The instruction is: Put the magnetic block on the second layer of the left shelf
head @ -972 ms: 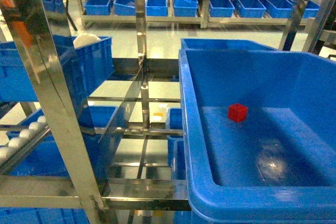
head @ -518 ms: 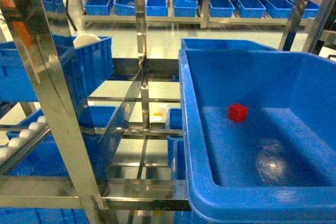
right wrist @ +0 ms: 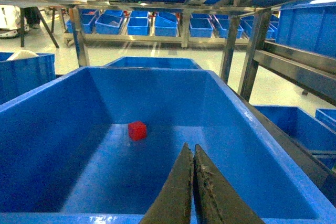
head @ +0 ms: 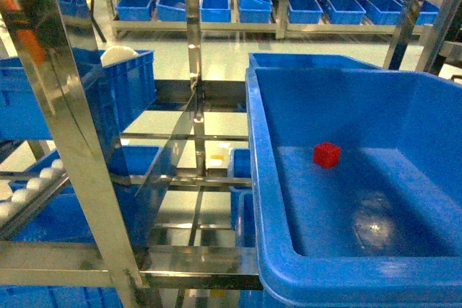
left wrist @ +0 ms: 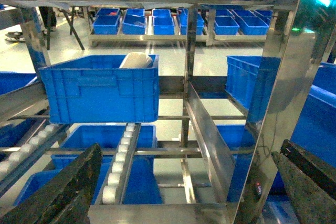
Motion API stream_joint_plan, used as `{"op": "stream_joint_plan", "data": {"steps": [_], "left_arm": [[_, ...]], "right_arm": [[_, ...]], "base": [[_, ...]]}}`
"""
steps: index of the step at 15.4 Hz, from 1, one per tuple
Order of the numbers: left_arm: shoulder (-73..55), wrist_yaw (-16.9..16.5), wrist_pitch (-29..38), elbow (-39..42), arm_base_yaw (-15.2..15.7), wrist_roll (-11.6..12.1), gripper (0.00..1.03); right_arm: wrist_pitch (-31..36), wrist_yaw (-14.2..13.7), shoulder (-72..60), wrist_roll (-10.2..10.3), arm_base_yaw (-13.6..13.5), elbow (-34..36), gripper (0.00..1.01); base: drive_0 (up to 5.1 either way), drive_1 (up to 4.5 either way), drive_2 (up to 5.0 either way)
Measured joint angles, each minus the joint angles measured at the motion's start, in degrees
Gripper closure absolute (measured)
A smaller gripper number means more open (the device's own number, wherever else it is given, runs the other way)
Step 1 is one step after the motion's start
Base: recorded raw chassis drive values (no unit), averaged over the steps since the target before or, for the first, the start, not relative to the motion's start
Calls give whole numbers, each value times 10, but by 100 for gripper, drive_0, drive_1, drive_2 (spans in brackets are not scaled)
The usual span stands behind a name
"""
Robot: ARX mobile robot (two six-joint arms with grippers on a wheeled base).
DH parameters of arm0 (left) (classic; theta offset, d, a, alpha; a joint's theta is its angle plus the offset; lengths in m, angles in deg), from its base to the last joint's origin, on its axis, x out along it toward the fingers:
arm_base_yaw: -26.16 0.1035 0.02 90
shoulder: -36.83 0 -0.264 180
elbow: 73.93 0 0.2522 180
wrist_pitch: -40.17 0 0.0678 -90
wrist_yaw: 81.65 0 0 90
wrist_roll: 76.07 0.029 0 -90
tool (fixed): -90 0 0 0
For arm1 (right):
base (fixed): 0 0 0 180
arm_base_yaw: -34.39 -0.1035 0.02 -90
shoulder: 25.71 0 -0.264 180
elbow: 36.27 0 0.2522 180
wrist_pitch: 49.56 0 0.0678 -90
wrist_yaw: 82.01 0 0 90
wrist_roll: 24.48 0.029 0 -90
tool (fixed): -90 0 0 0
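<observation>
One red magnetic block (head: 326, 154). One large deep blue bin (head: 260, 200) around it. Two grippers: left gripper (left wrist: 178, 203), right gripper (right wrist: 192, 192). One smaller blue crate (left wrist: 100, 94) with a white object inside. Several white rollers (left wrist: 122, 158); far bins too many to count surely.

The head camera looks forward and slightly down, close to the rack (head: 72, 128), over the near rim of the large blue bin (head: 260, 178). The right wrist camera looks into the same bin (right wrist: 47, 108) from its front edge. The left wrist camera faces the rack's left bays.
</observation>
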Motion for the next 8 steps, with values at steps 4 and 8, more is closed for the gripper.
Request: {"op": "stream_joint_plan", "data": {"steps": [4, 8], "left_arm": [[0, 0, 0, 0, 0, 0, 5], [0, 0, 0, 0, 0, 0, 5]], "right_arm": [[-106, 0, 105, 0, 0, -2, 99], [-112, 0, 106, 0, 0, -1, 70]], "base": [[0, 0, 0], [0, 0, 0]]}}
